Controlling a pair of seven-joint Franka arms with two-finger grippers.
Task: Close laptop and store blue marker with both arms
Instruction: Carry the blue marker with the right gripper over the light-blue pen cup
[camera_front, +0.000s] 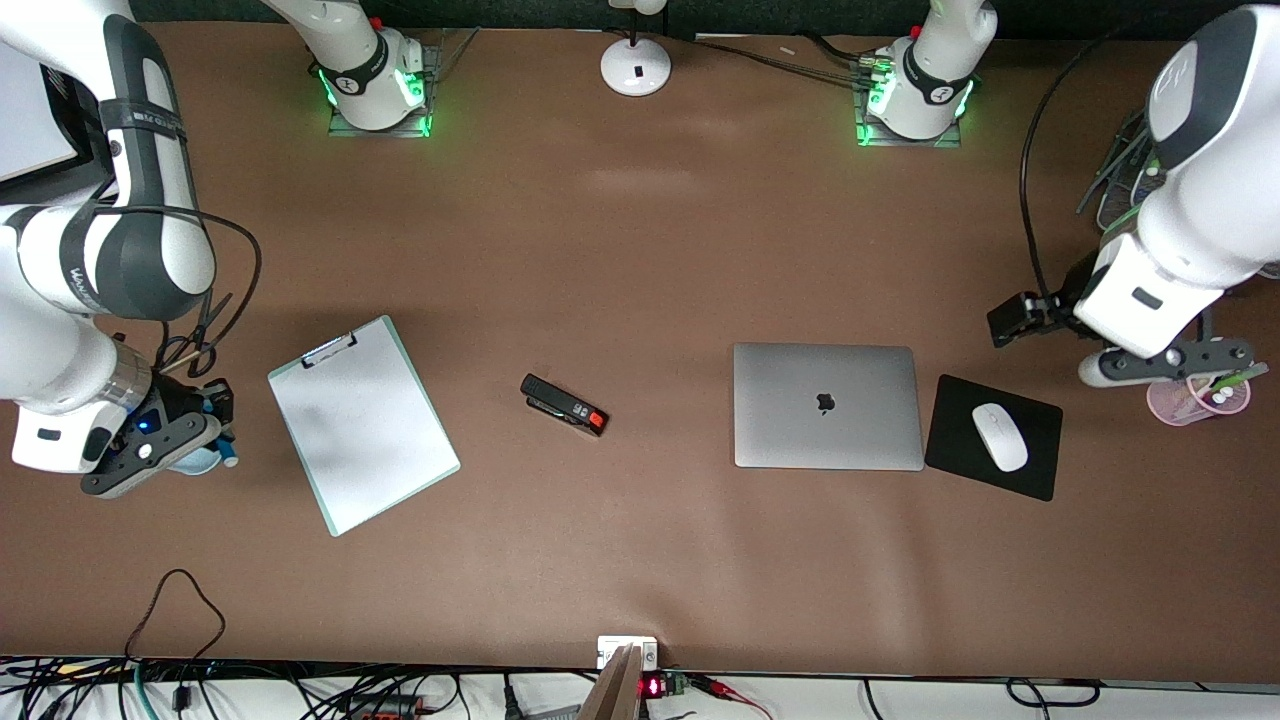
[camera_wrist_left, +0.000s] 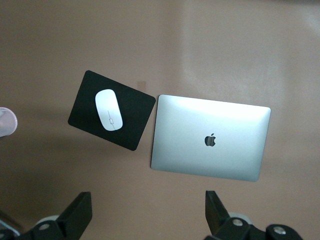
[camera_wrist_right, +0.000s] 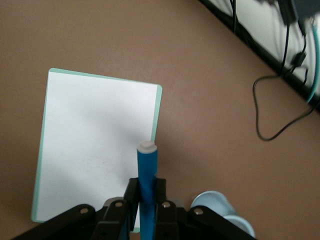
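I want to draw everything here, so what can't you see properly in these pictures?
- Right end effector, front view: its own wrist hides most of the blue marker it grips.
- Light-blue cup, right wrist view: cut off by the picture's edge.
- Laptop: closed, so screen and keys are hidden.
- Pink cup, front view: left arm covers it; contents unclear.

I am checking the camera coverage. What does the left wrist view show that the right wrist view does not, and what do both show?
Only the left wrist view shows the laptop, closed, and beside it a white mouse on a black mouse pad, with the left gripper open. Only the right wrist view shows the blue marker held in the right gripper, the white clipboard and a light-blue cup. Both show the brown table.
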